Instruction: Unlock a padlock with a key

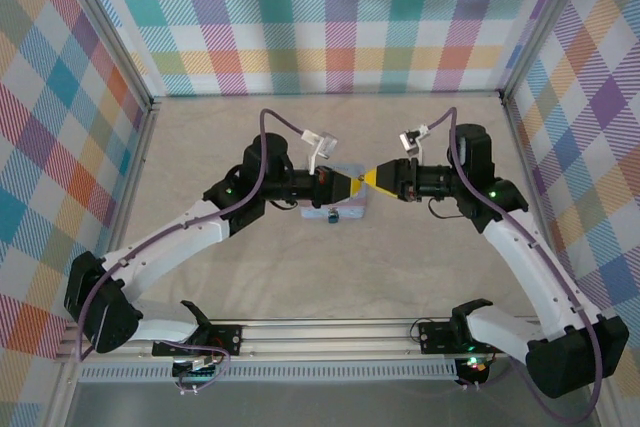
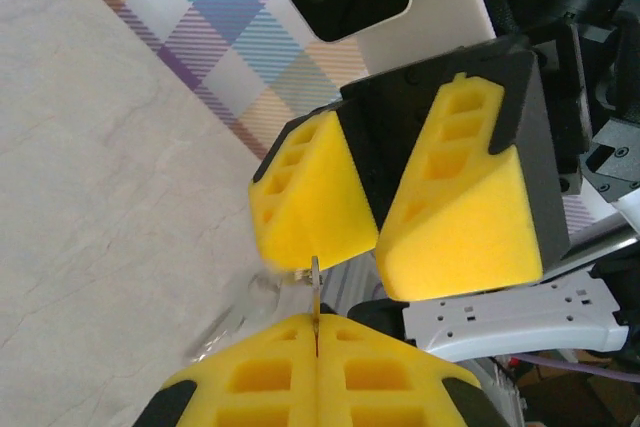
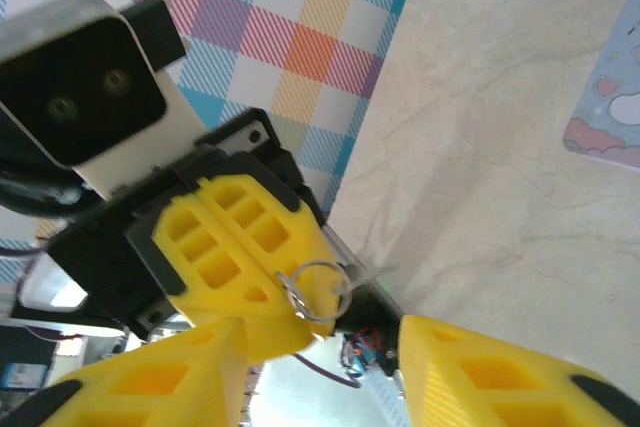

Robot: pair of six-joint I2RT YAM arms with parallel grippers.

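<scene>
My two grippers meet tip to tip in mid-air above the light-blue box. The left gripper is shut on the key, a thin pale sliver standing out from between its yellow pads. A wire key ring hangs at the left gripper's tip. The right gripper faces it, open, one finger on each side of the key and clear of it. Its fingers stand well apart in the left wrist view. A small dark padlock lies at the box's near edge.
The box lies flat on the beige table, and its corner shows in the right wrist view. Plaid walls close in the back and both sides. The arms' mounting rail runs along the near edge.
</scene>
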